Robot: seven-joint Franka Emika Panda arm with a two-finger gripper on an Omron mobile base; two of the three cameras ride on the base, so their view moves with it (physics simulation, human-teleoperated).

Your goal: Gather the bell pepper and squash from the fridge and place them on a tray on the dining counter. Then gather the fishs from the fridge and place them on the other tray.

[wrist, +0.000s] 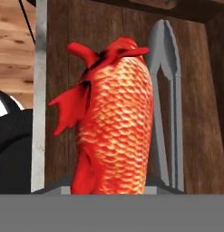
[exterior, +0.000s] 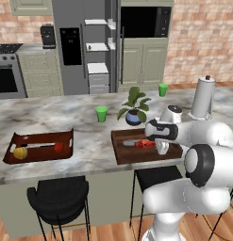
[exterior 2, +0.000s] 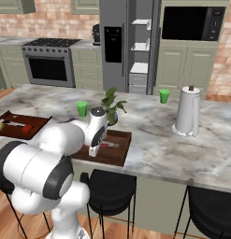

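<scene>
My gripper [exterior: 153,144] hangs low over the right wooden tray [exterior: 125,156] on the dining counter [exterior: 56,115], shut on the reddish-orange fish [exterior: 145,143]. In the hand view the fish [wrist: 115,122] rises from between my fingers and hides them, tail fins up, with the tray floor [wrist: 199,113] behind it. From the right base the gripper [exterior 2: 95,150] sits above the tray [exterior 2: 114,156]. The left tray [exterior: 42,139] holds the yellow squash [exterior: 20,152] and the red bell pepper [exterior: 59,147]. The fridge [exterior: 73,47] stands at the back with one door open.
Grey tongs [wrist: 170,90] lie in the right tray beside the fish. A potted plant [exterior: 134,109], two green cups [exterior: 102,114] [exterior: 163,89] and a paper towel holder [exterior: 203,99] stand on the counter. Black stools [exterior: 59,195] line its near side.
</scene>
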